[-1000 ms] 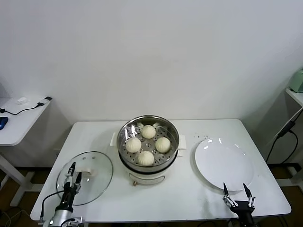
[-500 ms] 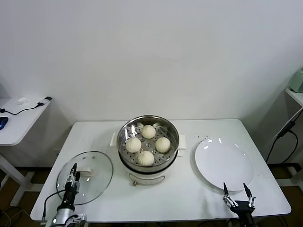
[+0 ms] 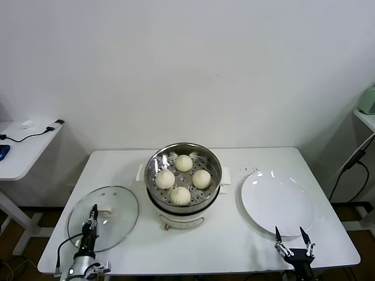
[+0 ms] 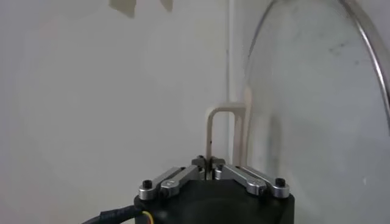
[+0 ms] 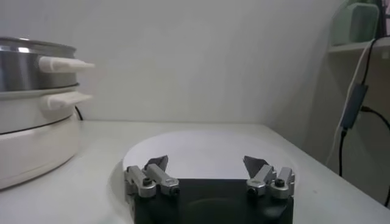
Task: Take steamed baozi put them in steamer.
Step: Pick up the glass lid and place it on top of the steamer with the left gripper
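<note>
No brand, label or writing can be read anywhere on the white table [image 3: 246, 246]. At its centre stands the steamer [image 3: 184, 178], a shiny steel pot on a cream-white base with side handles, uncovered. On its perforated tray sit all four steamed baozi [image 3: 180, 195], smooth cream-white domes set in a diamond: one toward the wall, one toward the robot, one on either side, each close to its neighbours.

On the robot's left, the round glass lid [image 3: 111, 205] lies flat on the table, well apart from the steamer, its pale handle [image 4: 224, 131] pointing up. The left gripper [image 3: 92, 218] is over the near part of the lid, its fingertips at that handle; its jaws are closing, the fingertips drawing together with the handle between them, as the left wrist view shows.

On the robot's right, a flat white plate [image 3: 275, 202] lies bare, separated from the steamer by a strip of table. The right gripper [image 3: 289, 235] sits at the plate's near rim, close to the table's front edge, its jaws spread wide and holding nothing; in the right wrist view the two dark fingertips [image 5: 157, 163] stand apart above the plate, with the steamer's side and handles off to one side
</note>
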Controlling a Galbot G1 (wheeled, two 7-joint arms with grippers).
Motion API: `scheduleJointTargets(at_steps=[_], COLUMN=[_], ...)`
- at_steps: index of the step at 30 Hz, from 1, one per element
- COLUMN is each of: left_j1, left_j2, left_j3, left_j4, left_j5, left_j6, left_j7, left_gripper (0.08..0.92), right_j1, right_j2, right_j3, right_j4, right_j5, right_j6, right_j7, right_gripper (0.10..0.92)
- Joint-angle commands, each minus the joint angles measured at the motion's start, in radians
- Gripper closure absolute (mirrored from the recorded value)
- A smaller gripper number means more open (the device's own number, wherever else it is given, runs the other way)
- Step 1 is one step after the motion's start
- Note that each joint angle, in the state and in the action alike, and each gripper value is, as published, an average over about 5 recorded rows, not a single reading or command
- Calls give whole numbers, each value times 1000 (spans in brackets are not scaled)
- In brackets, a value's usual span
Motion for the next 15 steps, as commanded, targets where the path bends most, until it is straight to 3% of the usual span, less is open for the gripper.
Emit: scheduleJointTargets(at_steps=[1,9,15], left_j1=[10,127,147], left_j2=[5,143,232], left_j3=[-28,-113,-138], left_j4=[-98,-402,-626], left_j5=[-51,-258,-362], left_j6=[-11,47,256], left_j7=[25,190,390], left_gripper=[868,868,868], right_j1=[1,4,4], right_j2=[2,8,9], right_j3=[4,17,19], right_j4=[2,-10,-7], right_j5=[-1,-51,-76], right_j6=[0,-11,-31], right_j7=[-2,21,32], right_gripper=[203,203,203])
